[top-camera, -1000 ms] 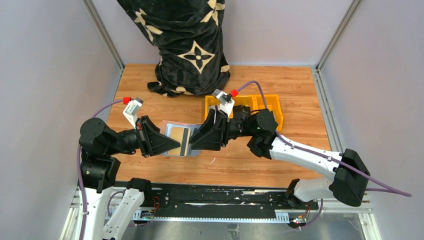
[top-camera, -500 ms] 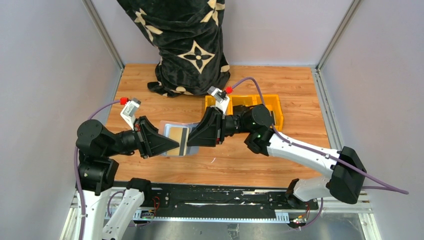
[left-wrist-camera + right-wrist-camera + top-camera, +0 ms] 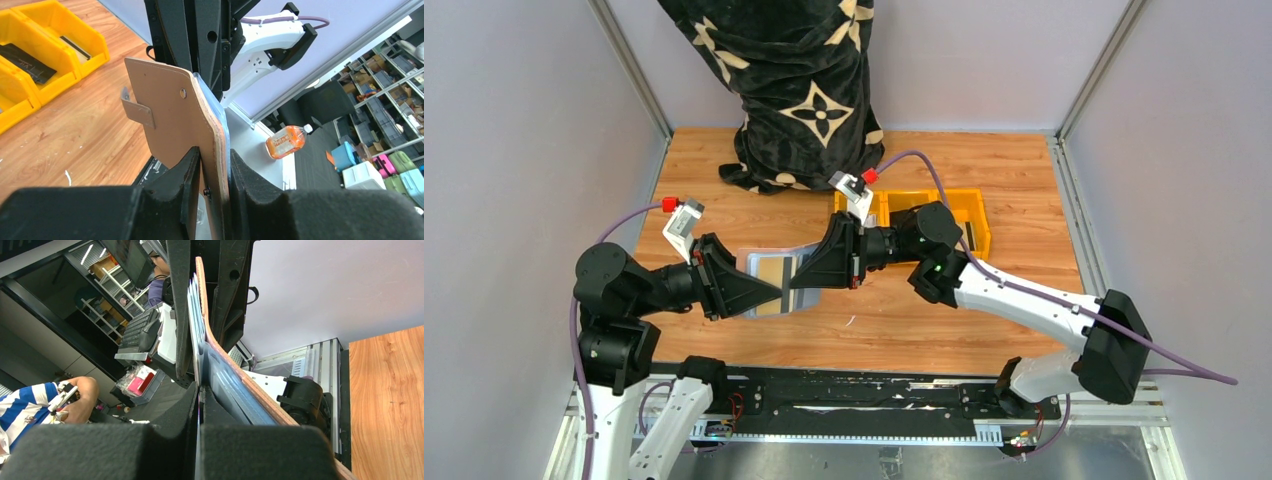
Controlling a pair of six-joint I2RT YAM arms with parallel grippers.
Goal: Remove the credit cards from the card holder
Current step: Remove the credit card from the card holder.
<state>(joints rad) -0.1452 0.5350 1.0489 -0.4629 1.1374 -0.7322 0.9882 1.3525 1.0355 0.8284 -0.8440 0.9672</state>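
Mid-extraction over the wooden table (image 3: 1014, 170): the brown card holder (image 3: 175, 115) is held on edge in the air, to the left-arm side of the yellow bin (image 3: 980, 228) and nearer the arm bases than the bin is. It is clamped along its lower edge by the left gripper (image 3: 214, 155), whose padded fingers (image 3: 182, 167) are pressed against both of its faces.

The plastic sleeves (image 3: 227, 385), pale blue with a gold-tan card showing from overhead, are stacked against the holder's inner face. The right gripper (image 3: 199, 390), reaching in from the bin's side, is closed down on the thin edge of that stack, with almost no gap seen between its fingers. How many cards are pinched cannot be told.

The task is judged to be past its first pull. No card is seen lying free on the table around the bin, and the only things made out inside the bin are a black wallet-like item (image 3: 22, 56) and a gold-tan card with a dark stripe. At least one card is thus taken to be out of the holder. The remaining cards have yet to be drawn clear and set down.
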